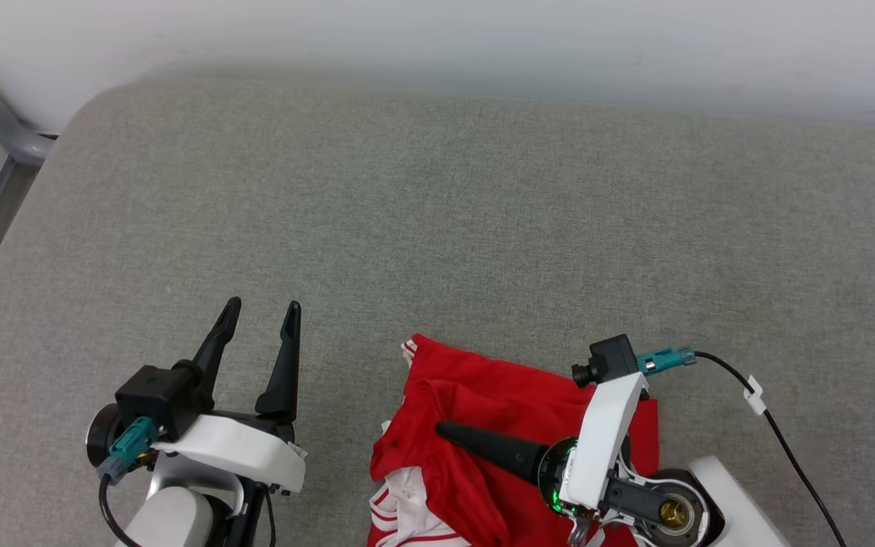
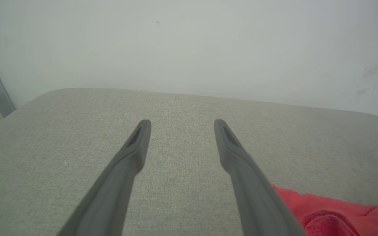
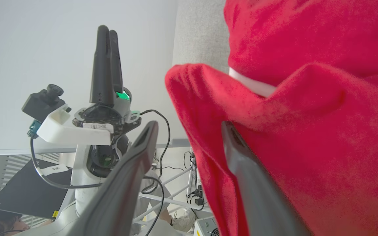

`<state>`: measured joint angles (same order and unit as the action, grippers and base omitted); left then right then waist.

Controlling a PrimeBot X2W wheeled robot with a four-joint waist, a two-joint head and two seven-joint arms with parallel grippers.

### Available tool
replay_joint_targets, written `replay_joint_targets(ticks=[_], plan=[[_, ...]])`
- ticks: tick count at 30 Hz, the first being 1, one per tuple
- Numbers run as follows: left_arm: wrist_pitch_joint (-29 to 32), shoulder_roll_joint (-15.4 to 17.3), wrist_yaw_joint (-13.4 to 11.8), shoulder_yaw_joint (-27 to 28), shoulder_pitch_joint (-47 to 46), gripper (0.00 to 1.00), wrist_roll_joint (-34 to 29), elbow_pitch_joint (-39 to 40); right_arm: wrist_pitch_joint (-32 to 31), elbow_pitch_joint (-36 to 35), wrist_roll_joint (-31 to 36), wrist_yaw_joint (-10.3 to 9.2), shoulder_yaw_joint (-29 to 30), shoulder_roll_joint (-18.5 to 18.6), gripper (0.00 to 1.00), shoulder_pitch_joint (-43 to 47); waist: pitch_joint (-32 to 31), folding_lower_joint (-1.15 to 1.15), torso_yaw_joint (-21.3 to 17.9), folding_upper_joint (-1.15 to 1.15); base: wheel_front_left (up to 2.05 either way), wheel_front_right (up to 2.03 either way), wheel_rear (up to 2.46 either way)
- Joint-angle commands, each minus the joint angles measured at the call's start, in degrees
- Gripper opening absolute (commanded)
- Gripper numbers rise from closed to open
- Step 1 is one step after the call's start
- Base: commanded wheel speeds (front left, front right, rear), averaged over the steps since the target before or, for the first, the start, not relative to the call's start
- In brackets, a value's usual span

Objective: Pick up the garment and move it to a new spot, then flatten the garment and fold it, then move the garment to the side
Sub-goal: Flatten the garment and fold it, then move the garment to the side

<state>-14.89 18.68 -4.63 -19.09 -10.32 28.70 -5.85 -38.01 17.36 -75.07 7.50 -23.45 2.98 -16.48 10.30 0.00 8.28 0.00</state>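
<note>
Noted garment (image 1: pixel 483 391) bunched in red folds by near edge of worktop (image 1: pixel 437 228), right of middle, nearest part cut off by bottom of head view. Spotted red-white striped trim (image 1: pixel 409 348) at far-left tip of the heap and white sleeve cloth (image 1: pixel 407 486) at its near-left.

Found left claw (image 1: pixel 263 304) spread wide, holding nothing, fingers pointed toward far edge, over bare grey fabric by near edge, left of middle. Beside garment, not touching. Confirmed in left wrist view: tips apart over bare fabric, red cloth low at one side.

Found right claw (image 3: pixel 189 125) spread as well, gripping nothing. Traced one finger (image 1: pixel 487 446) lying across top of garment, pointed toward left edge. In right wrist view, saw one finger pressed against red cloth, the other clear of it, a loose fold drooping beside the gap. Found no contact with worktop for either claw.
</note>
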Motion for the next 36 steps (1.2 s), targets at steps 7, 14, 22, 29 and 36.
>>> replay_joint_targets(ticks=[7,14,22,29,36], plan=[[-0.38,0.05,0.32,0.42,0.5,1.0,-0.68,-0.55,7.72,-7.23,5.17,-0.02,-1.39,3.97,1.0,0.3,-1.91,0.0,-1.57,0.0,0.0,0.0,0.0],[-0.39,0.16,-0.34,1.09,1.68,1.0,-0.74,-0.64,21.22,-6.53,18.93,-0.02,3.47,8.41,1.0,1.9,-3.35,0.0,-3.34,0.0,0.0,0.0,0.0],[-0.35,-0.44,-0.78,3.2,3.47,1.0,-2.11,-0.72,32.49,-6.16,41.22,-0.02,17.39,8.75,1.0,5.72,-5.3,0.0,-6.02,0.0,0.0,0.0,0.0],[-0.35,-2.01,-0.5,6.25,5.42,1.0,-5.12,0.12,37.43,-12.89,55.83,-0.03,25.81,5.03,1.0,10.37,-7.36,0.0,-7.07,0.0,0.0,0.0,0.0],[-0.3,-2.59,0.26,7.58,8.07,1.0,-7.72,-0.86,39.06,-19.88,64.81,-0.03,27.34,2.24,1.0,15.82,-9.09,0.0,-7.61,0.0,0.0,0.0,0.0]])
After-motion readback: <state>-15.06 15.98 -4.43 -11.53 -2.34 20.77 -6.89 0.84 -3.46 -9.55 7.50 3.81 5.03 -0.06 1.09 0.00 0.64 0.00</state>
